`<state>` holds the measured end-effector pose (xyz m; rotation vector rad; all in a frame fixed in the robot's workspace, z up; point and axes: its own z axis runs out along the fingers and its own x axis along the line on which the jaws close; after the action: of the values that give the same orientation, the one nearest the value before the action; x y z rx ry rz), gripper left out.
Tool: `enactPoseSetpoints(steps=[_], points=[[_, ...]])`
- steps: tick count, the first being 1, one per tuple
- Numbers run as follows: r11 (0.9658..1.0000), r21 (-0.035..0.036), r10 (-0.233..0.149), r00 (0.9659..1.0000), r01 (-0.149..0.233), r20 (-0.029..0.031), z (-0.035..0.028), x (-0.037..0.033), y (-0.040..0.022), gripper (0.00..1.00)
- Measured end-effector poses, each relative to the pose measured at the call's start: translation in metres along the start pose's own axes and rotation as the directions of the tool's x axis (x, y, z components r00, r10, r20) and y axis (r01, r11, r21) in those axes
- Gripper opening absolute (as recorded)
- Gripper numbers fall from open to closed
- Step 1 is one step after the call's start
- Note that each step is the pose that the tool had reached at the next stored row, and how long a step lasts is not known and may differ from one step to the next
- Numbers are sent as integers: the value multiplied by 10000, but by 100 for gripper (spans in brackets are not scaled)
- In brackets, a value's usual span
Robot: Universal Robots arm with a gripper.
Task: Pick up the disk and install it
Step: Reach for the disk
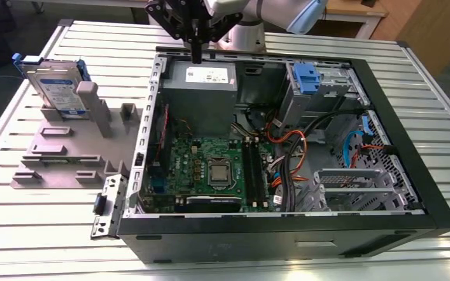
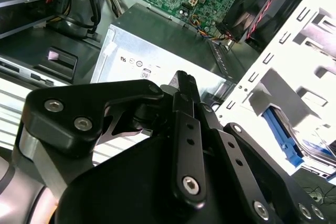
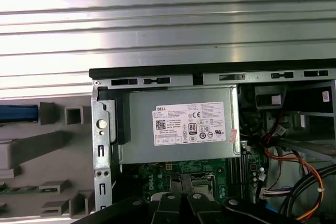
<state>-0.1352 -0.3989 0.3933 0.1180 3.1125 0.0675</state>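
We see a flat silver disk (image 1: 55,88), white-and-blue labelled, blue-framed, beside the black metal computer case (image 1: 287,234); inside it, a green circuit board (image 1: 201,158).

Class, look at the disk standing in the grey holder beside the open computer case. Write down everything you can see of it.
The disk is a flat rectangular drive, silver metal, with a white-and-blue label on its broad face. A blue plastic bracket frames its edges. It stands on edge, leaning slightly, slotted in the grey holder on the table, to the exterior view's left of the case. Only the holder touches it; the gripper hangs apart, over the case.
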Motion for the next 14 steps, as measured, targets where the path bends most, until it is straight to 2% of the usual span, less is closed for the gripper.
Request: enactPoseSetpoints(steps=[14], points=[[10000, -1, -1, 10000, 1, 0, 0, 47, -3, 11]])
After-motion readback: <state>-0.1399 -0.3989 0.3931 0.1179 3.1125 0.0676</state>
